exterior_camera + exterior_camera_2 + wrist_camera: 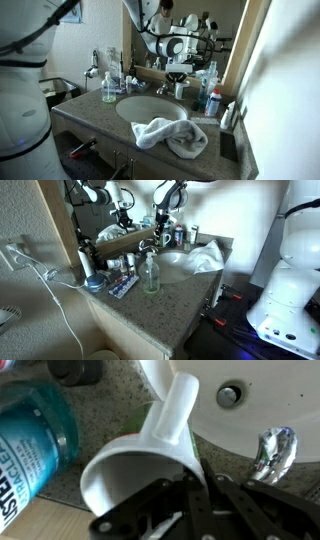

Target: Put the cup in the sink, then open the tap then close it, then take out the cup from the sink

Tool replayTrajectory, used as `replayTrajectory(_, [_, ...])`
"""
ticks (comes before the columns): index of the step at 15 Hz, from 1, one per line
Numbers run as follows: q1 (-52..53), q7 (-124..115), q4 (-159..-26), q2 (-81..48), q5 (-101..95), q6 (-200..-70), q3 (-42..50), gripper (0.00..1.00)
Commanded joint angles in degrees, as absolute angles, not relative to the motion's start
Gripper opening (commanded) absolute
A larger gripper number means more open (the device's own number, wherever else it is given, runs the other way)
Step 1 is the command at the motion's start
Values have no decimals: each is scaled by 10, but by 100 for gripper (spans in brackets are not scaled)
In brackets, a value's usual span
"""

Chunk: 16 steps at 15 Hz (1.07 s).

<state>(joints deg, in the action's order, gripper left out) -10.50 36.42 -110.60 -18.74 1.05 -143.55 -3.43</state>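
Wrist view shows the cup (140,465) about upright, its open mouth turned toward the camera at about 7 o'clock. The gripper (185,510) is clenched on the cup's rim, and one dark finger seems to reach inside the mouth. The cup hangs over the speckled countertop (115,390), not over the basin. From the cup, the white sink (275,405) lies at 1 to 2 o'clock, with its drain (230,395) in sight. A shiny chrome piece at 3 o'clock is most likely part of the tap (272,452). A blue bottle (30,445) lies close by at 9 o'clock. In an exterior view, a crumpled towel (170,135) rests on the counter at the basin's near edge.

My judgement is that the step in hand is placing the cup, since it is gripped just outside the rim; a finished take-out would look much the same. The next move calls for carrying the cup toward 1 o'clock over the rim, keeping it upright, lowering it clear of the chrome, and only then letting go.
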Motion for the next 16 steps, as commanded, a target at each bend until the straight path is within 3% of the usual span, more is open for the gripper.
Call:
replayTrajectory(1, [-90, 323, -1212, -90, 7, -1426, -22, 4])
replayTrajectory(9, [-56, 251, -1392, 35, 1, -1449, -11, 4])
replayTrajectory(16, [-33, 247, -1457, 12, -2, -1549, -2, 5])
